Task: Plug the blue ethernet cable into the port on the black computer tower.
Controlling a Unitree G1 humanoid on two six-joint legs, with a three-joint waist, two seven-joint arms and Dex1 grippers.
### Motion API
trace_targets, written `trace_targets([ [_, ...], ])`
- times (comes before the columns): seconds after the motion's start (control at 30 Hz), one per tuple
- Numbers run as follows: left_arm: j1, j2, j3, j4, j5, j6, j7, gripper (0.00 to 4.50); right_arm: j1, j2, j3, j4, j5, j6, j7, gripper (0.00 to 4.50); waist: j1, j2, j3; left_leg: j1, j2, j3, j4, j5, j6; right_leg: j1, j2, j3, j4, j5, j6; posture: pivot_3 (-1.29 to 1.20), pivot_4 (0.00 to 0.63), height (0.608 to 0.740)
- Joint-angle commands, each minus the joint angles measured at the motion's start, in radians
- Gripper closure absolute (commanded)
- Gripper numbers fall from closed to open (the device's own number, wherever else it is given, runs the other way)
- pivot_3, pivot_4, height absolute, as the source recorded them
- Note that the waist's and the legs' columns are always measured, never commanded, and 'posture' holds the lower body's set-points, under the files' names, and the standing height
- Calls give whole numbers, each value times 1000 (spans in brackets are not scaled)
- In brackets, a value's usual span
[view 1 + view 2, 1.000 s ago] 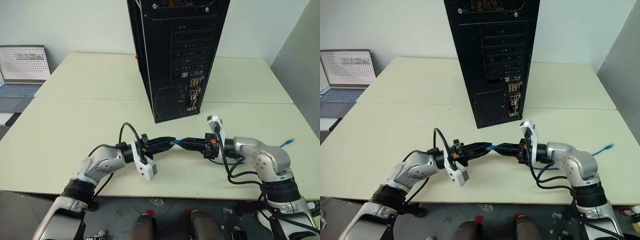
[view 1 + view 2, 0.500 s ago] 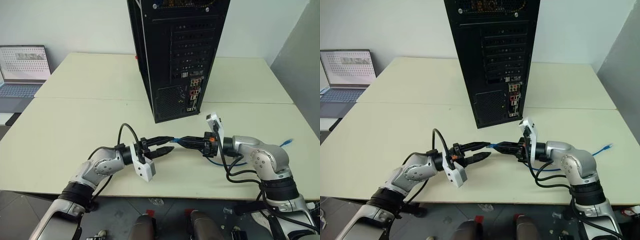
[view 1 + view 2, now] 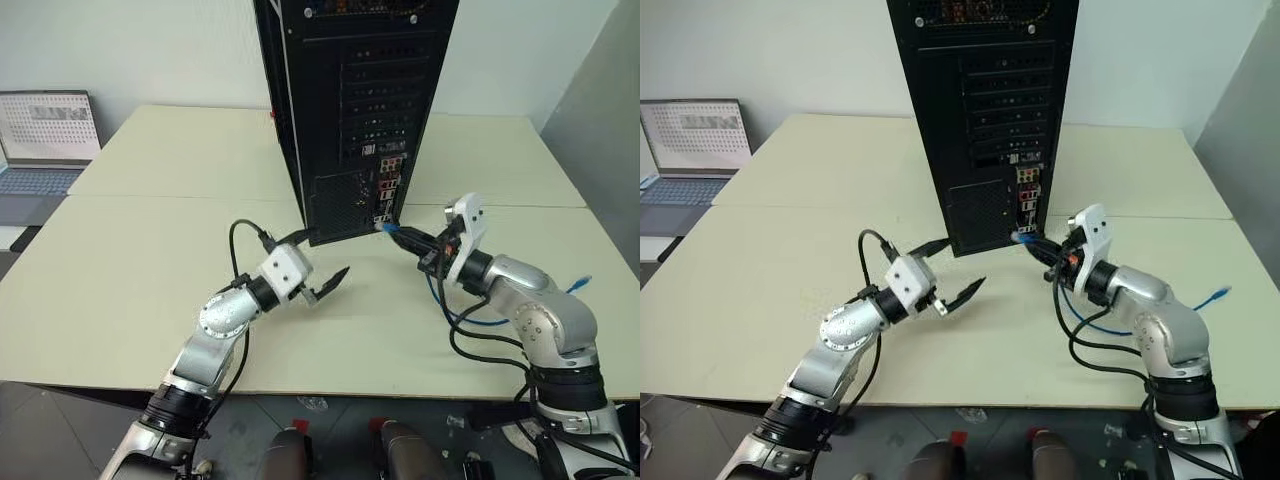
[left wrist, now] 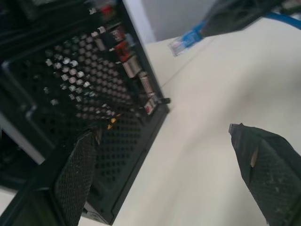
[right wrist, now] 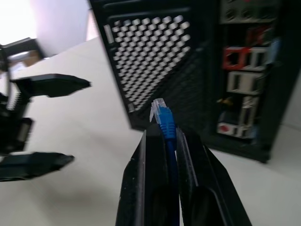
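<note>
Currently:
Right claw (image 3: pixel 1033 243): the blue ethernet cable (image 5: pixel 164 120) is being clamped behind its plug, just beside the black computer tower (image 3: pixel 985 110), for aiming at the port (image 3: pixel 383 219).
Left claw (image 3: pixel 948 272): being held spread and empty beside the tower on the table (image 3: pixel 150 250), giving room.

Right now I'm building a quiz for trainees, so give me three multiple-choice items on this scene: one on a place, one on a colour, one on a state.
1. Where is the grey laptop? A on the robot's left B behind the tower C on the robot's right
2. What colour is the thin ethernet cable? A black B blue C red
3. How are the left gripper's fingers? A shut on the cable B open, empty C shut, empty

A: it sits at the table's far left edge.
B: blue cord in the right gripper, near the tall black computer tower.
B: fingers spread, nothing between.
</note>
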Motion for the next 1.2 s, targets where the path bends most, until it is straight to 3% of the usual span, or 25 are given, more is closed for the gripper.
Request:
trace_targets([
  [0.03,-56,-40,30,-101,21,166,81,21,-47,89,5,2,-103,-86,-171,4500,0,0,0,0,0,0,0,0,0,0,0,0,0,0,0,0,150,740],
  [0.4,-97,-98,45,-175,68,331,150,21,-118,251,43,146,-269,-240,-372,4500,2,0,0,0,0,1,0,0,0,-1,0,1,0,0,0,0,150,740],
  [1.2,-89,-121,62,-226,9,390,94,21,-151,308,61,203,-296,-240,-357,4500,1,0,0,0,0,1,-1,0,0,-1,0,1,0,0,0,0,150,740],
])
